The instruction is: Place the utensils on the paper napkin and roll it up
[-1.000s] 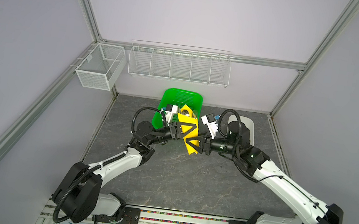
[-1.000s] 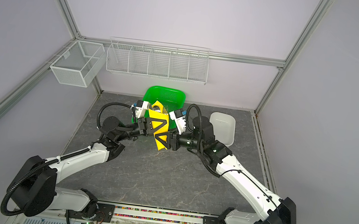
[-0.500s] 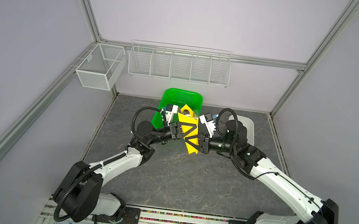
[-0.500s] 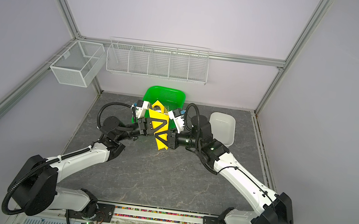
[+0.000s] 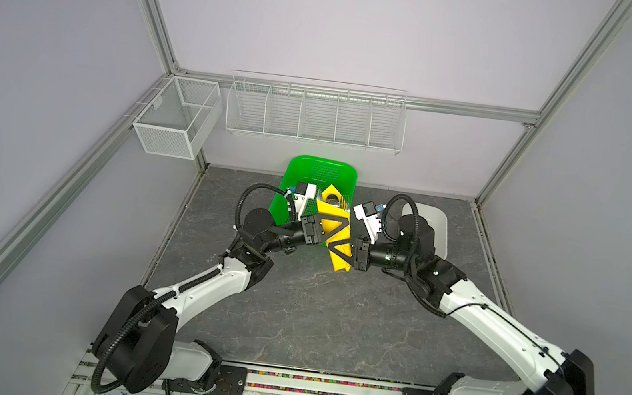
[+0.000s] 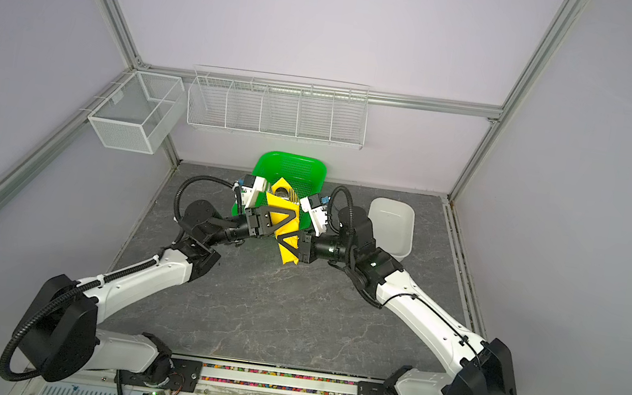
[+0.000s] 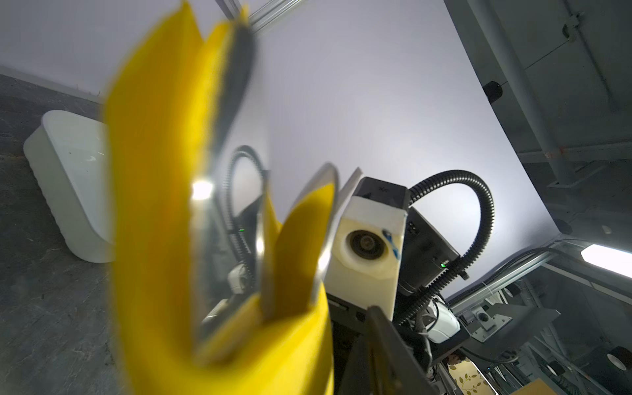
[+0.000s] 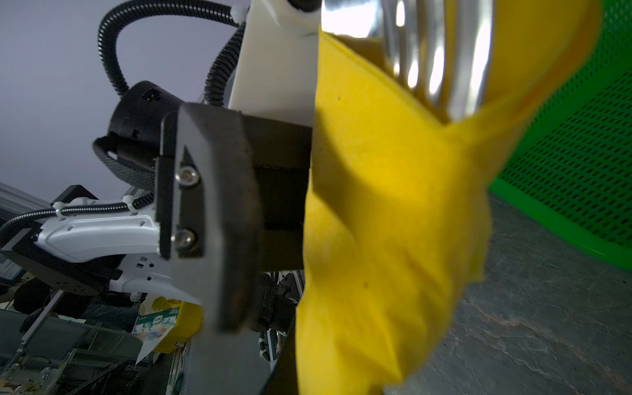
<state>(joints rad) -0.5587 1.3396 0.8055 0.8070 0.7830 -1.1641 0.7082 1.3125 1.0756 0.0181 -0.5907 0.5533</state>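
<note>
The yellow paper napkin (image 5: pixel 339 258) (image 6: pixel 287 257) is wrapped round the utensils and hangs tilted in the air over the table, in front of the green basket. A spoon bowl (image 5: pixel 332 198) and fork tines (image 8: pixel 437 61) stick out of its upper end; the knife I cannot make out. My right gripper (image 5: pixel 334 249) (image 6: pixel 283 244) is shut on the roll's lower part. My left gripper (image 5: pixel 337 229) (image 6: pixel 288 220) is at the roll's middle with its jaws parted. In the left wrist view one finger (image 7: pixel 386 345) stands clear of the napkin (image 7: pixel 154 205).
The green perforated basket (image 5: pixel 310 168) stands at the back just behind the roll. A white tub (image 5: pixel 438 228) sits to the right by the right arm's wrist. Wire baskets (image 5: pixel 315 118) (image 5: pixel 174 120) hang on the back and left walls.
My right gripper has moved in towards the roll and closed on its lower part. My left gripper's jaws have come apart from the napkin. The roll stays in about the same place.
</note>
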